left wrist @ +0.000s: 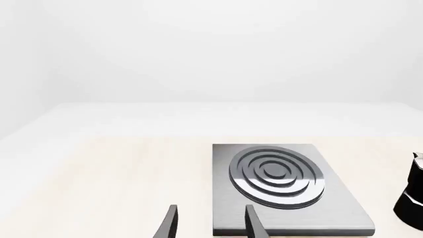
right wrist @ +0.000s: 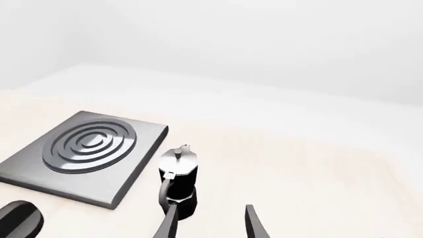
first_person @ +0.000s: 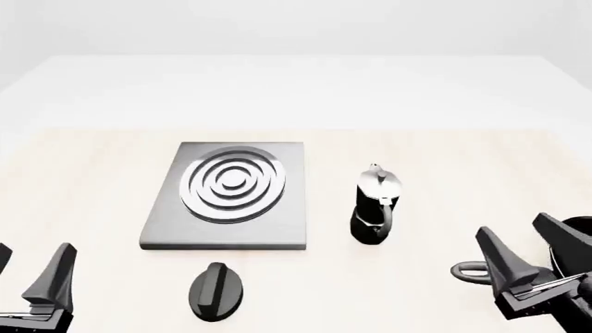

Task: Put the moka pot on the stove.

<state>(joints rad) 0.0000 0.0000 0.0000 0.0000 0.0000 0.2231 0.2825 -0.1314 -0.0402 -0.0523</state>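
The moka pot (first_person: 375, 207), black with a silver lid, stands upright on the table just right of the stove (first_person: 227, 194), apart from it. The stove is a grey square plate with silver rings. My left gripper (first_person: 28, 269) is open and empty at the near left, well short of the stove. My right gripper (first_person: 527, 244) is open and empty at the near right, to the right of the pot and nearer than it. The right wrist view shows the pot (right wrist: 178, 179) just ahead of the open fingers (right wrist: 169, 224), beside the stove (right wrist: 86, 153). The left wrist view shows the stove (left wrist: 278, 184) and the pot's edge (left wrist: 413, 198).
A flat black oval knob (first_person: 215, 291) lies on the table in front of the stove; it also shows in the right wrist view (right wrist: 20, 220). A black frying pan (first_person: 578, 239) sits at the near right edge, partly hidden behind my right gripper, its handle end (first_person: 467, 272) pointing left.
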